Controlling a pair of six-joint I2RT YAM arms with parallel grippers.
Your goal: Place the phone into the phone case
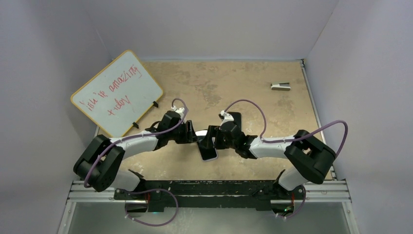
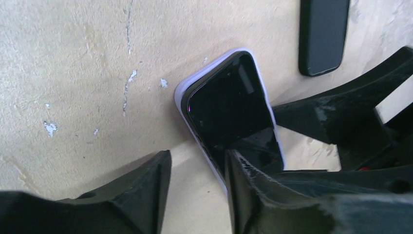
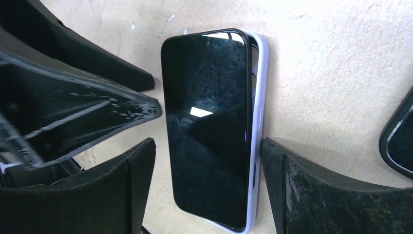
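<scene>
The phone [image 3: 204, 122], a glossy black slab, lies face up in the phone case [image 3: 260, 107], whose lavender rim shows along its right side and top. The phone sits shifted left in the case. My right gripper [image 3: 207, 144] is open and straddles both; its right finger [image 3: 292, 185] touches the case's side, and its left finger [image 3: 131, 180] stands off the phone. My left gripper [image 2: 197, 156] is open, with one finger [image 2: 253, 195] over the phone's end [image 2: 229, 107] and bare table between the fingers. In the top view both grippers meet over the phone [image 1: 209, 152].
A second black phone-shaped slab [image 2: 324, 34] lies just beyond the case, also at the right edge of the right wrist view [image 3: 399, 141]. A whiteboard [image 1: 117, 92] leans at the back left. A small grey object [image 1: 280, 87] lies at the back right.
</scene>
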